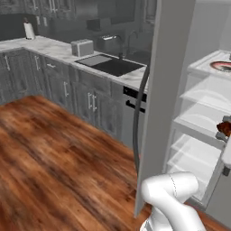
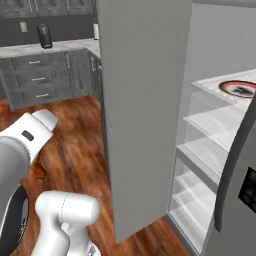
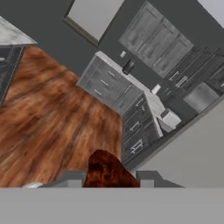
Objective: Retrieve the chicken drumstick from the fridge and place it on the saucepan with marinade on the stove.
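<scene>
The fridge point(image 1: 164, 90) stands open, its grey door point(image 2: 145, 100) swung out toward me and its white shelves point(image 2: 207, 150) bare but for a plate. My gripper point(image 1: 224, 131) is at the right edge of the left base view, in front of the middle shelves. It is shut on the chicken drumstick point(image 1: 223, 128), a dark orange-brown lump. In the hand view the chicken drumstick point(image 3: 107, 170) sits between the two fingertips point(image 3: 72, 178), with the wooden floor and grey cabinets behind it. The saucepan and the stove are out of view.
A red-rimmed plate point(image 2: 239, 88) lies on the fridge's top shelf. The second fridge door with its dispenser panel point(image 2: 247, 187) hangs at the right. Left of the fridge runs a counter with a sink point(image 1: 110, 65) and a toaster point(image 1: 82, 47). Wooden floor point(image 1: 54, 158) spreads in front.
</scene>
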